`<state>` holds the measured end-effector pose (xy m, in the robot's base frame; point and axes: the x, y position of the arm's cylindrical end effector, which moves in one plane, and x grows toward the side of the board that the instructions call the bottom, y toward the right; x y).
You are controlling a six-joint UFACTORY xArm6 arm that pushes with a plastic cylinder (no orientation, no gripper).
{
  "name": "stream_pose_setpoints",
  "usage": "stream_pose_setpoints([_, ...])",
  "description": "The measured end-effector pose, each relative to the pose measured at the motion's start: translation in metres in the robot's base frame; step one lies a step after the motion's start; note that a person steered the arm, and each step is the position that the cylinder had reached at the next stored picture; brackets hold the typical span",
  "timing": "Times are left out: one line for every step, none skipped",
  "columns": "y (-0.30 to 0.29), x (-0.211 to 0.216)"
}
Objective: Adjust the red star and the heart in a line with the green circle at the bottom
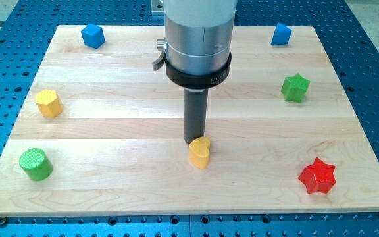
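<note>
Seven blocks visible on the wooden board (110, 138). My tip (194, 141) has no jaws, just a rod, touching the top side of the yellow heart (200, 153), which sits below board centre toward the bottom edge. Red star (317, 176) near the bottom-right corner, close to the right edge. Green circle (35, 164) near the bottom-left corner. Open wood between circle, heart and star along the bottom. Yellow hexagon (48, 103) by the left edge, blue blocks (93, 35) (281, 33) near the top corners, green star (295, 87) by the right edge.
</note>
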<state>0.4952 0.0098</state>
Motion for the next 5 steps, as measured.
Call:
stream_pose_setpoints([0.013,0.013])
stream_pose_setpoints([0.009,0.046])
stream_pose_setpoints([0.074,0.055])
stream_pose_setpoints([0.038,0.078])
stream_pose_setpoints([-0.018,0.078])
